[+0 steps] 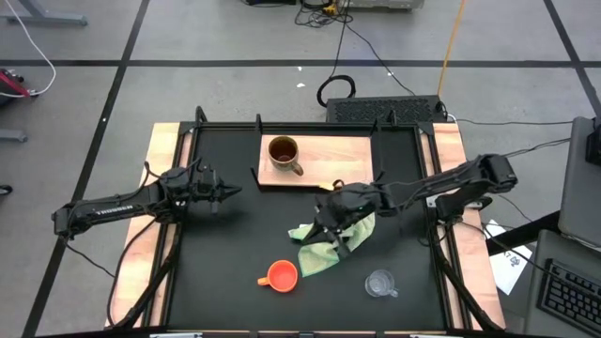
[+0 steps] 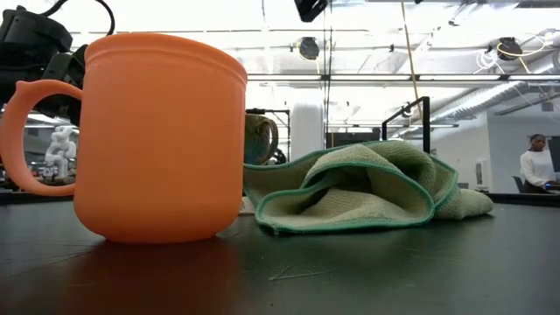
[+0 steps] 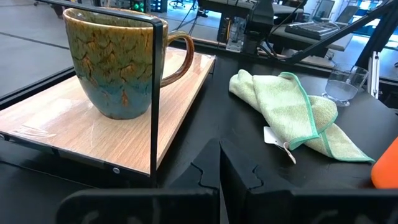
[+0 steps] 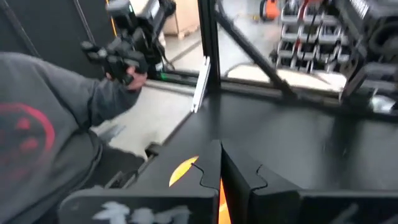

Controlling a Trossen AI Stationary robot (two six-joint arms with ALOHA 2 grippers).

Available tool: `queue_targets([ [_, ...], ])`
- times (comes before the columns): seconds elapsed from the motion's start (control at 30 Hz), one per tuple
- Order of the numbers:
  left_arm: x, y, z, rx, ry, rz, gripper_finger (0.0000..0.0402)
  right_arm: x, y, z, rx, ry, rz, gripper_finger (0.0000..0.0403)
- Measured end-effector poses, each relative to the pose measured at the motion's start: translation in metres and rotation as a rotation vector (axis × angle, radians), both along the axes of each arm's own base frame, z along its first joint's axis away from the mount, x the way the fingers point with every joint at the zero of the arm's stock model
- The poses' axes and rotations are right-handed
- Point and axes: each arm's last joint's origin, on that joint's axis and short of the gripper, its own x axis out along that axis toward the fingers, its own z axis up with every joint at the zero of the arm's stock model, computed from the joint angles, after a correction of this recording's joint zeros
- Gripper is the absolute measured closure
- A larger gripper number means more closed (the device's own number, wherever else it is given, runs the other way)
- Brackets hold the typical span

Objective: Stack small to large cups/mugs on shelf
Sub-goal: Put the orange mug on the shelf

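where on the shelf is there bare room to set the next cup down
The shelf is bare from the brown mug at its left end to its right end. It gets crowded just off the front edge: the right gripper hangs there above the green cloth.

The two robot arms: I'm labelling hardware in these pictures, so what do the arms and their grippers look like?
Both are dark, slim, jointed arms with black cables running along them. The left gripper and right gripper each end in two flat black fingers whose inner edges have interlocking, puzzle-like notches. No coloured markings show on them.
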Motion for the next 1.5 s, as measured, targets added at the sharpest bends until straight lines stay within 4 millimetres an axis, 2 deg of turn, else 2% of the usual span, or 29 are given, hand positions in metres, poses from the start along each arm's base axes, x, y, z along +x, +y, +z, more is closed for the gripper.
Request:
queue_targets([
  [0.4,0.000,0.000,0.000,-0.002,0.001,0.001,0.0398,0.024,0.007,-0.025,-0.034,0.101,0.019,0.0403],
  [0.57,0.000,0.000,0.000,-0.002,0.001,0.001,0.0398,0.034,0.018,-0.040,-0.051,0.140,0.048,0.0403],
  [0.9,0.000,0.000,0.000,-0.004,0.001,0.001,0.0398,0.057,0.041,-0.056,-0.103,0.136,0.107,0.0399],
  [1.03,0.000,0.000,0.000,-0.015,0.000,0.003,0.0398,0.062,0.040,-0.064,-0.104,0.157,0.099,0.0371],
  [1.33,0.000,0.000,0.000,-0.018,0.000,0.004,0.0398,0.064,0.039,-0.068,-0.080,0.184,0.054,0.0254],
  [1.5,0.000,0.000,0.000,-0.018,0.000,0.004,0.0398,0.065,0.037,-0.068,-0.068,0.197,-0.006,0.0211],
])
